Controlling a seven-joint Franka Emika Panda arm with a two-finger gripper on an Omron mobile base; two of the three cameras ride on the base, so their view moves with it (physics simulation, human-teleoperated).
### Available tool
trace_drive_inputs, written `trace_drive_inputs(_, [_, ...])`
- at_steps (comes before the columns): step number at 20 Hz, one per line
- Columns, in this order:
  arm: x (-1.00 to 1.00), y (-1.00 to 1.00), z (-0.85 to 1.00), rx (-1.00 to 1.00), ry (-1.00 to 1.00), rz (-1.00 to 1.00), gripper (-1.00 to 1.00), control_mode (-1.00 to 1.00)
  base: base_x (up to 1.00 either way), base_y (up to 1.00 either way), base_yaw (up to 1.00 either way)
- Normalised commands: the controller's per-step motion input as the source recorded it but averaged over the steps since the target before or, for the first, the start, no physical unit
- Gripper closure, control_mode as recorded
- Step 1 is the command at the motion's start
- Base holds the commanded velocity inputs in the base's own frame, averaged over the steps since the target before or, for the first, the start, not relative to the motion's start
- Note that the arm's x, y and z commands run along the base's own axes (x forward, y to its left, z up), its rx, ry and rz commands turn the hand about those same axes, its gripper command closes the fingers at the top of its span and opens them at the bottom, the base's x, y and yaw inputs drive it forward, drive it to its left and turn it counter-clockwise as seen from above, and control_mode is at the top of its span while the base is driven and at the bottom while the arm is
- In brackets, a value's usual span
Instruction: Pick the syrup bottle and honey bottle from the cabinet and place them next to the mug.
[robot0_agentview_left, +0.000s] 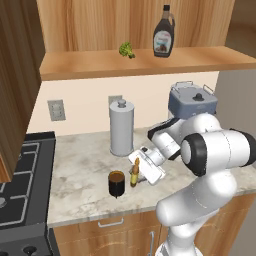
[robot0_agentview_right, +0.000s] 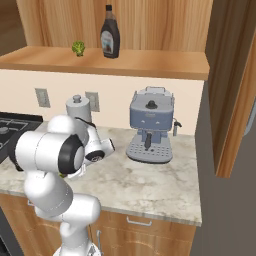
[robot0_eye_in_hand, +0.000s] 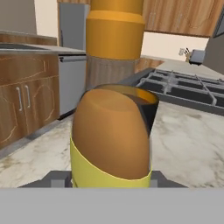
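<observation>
Cabinet (robot0_agentview_left: 140, 62) shelf has syrup bottle (robot0_agentview_left: 163, 32) upright on it, untouched, so that half's left. On counter (robot0_agentview_left: 80, 165), gripper (robot0_agentview_left: 140, 167) clamped on honey bottle (robot0_agentview_left: 134, 173), low, just beside mug (robot0_agentview_left: 116, 183). Can't tell if it's touching counter yet. Honey nearly placed, needs release, then fetch syrup

Two rear base views over counter (robot0_agentview_left: 85, 165); close, counter-level hand view.

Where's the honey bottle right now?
On the counter in the left base view, the honey bottle stands at the gripper, just right of the mug.
</observation>
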Motion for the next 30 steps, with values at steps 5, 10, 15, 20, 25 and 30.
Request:
trace_drive_inputs(5, [0.00,0.00,0.00,0.00,0.00,0.00,1.00,-1.00,0.00,0.00,0.00])
trace_drive_inputs(10, [0.00,0.00,0.00,0.00,0.00,0.00,-1.00,-1.00,0.00,0.00,0.00])
trace_drive_inputs(15, [0.00,0.00,0.00,0.00,0.00,0.00,-1.00,-1.00,0.00,0.00,0.00])
trace_drive_inputs(20, [0.00,-0.03,0.00,0.00,0.00,0.00,-1.00,-1.00,0.00,0.00,0.00])
trace_drive_inputs(25, [0.02,-0.35,0.01,0.03,0.00,-0.01,-1.00,-1.00,0.00,0.00,0.00])
trace_drive_inputs(30, [0.09,-0.41,0.08,0.08,0.00,-0.02,-1.00,-1.00,0.00,0.00,0.00])
